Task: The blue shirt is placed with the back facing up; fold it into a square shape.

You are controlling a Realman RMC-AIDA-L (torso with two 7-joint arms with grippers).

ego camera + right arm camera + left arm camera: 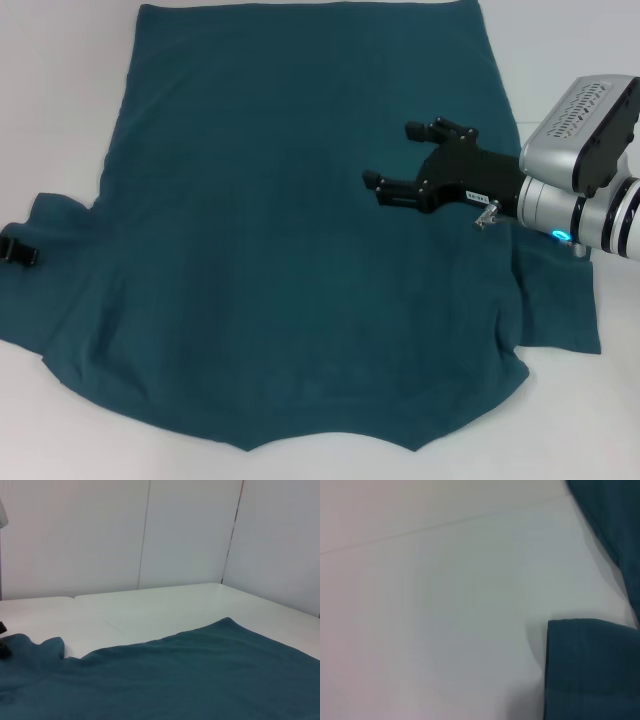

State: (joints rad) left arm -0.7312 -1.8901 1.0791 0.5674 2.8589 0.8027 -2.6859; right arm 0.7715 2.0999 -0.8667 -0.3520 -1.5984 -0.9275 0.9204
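The right gripper [400, 160] hovers with its fingers apart above the right half of the blue shirt [290, 240], pointing across it. The left gripper [18, 250] barely shows at the shirt's left sleeve; whether it grips, I cannot tell. The shirt lies flat on the white table [60, 100], its long axis running away from the robot, with white walls [190, 530] behind.

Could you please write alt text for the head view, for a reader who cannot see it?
A blue shirt lies spread flat on a white table, plain side up. The right gripper, fingers open, hovers above the shirt's right half; the left gripper peeks in at the left sleeve.
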